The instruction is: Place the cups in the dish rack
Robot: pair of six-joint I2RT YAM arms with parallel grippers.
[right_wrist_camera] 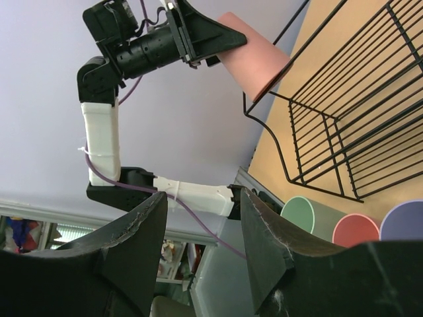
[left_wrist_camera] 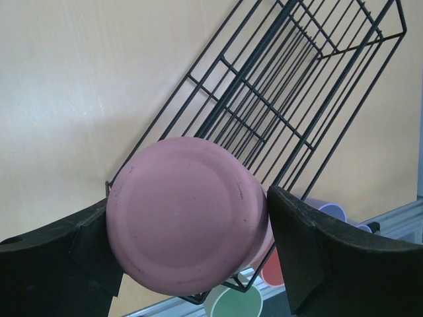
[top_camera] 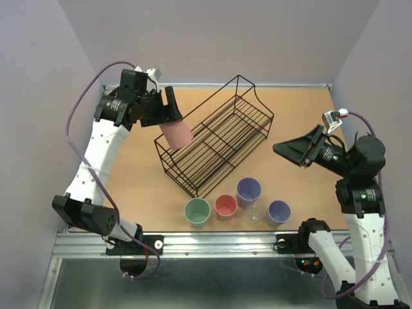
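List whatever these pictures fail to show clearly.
Left wrist view: mouth of the large pink cup, hidden behind its own base.
Left wrist view: green cup, cut by the bottom edge.
Top view: tiny clear cup, too faint to trace.
Right wrist view: lavender cup, cut off at the corner.

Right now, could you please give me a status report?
Left tool shut on large pink cup, tilted over left end of dish rack. Right tool open, empty. Nothing blocking.

Tan wooden tabletop (top_camera: pixel 129 187), pale lavender walls (top_camera: pixel 38 96) around it, grey metal rail (top_camera: pixel 212 243) along the near edge.
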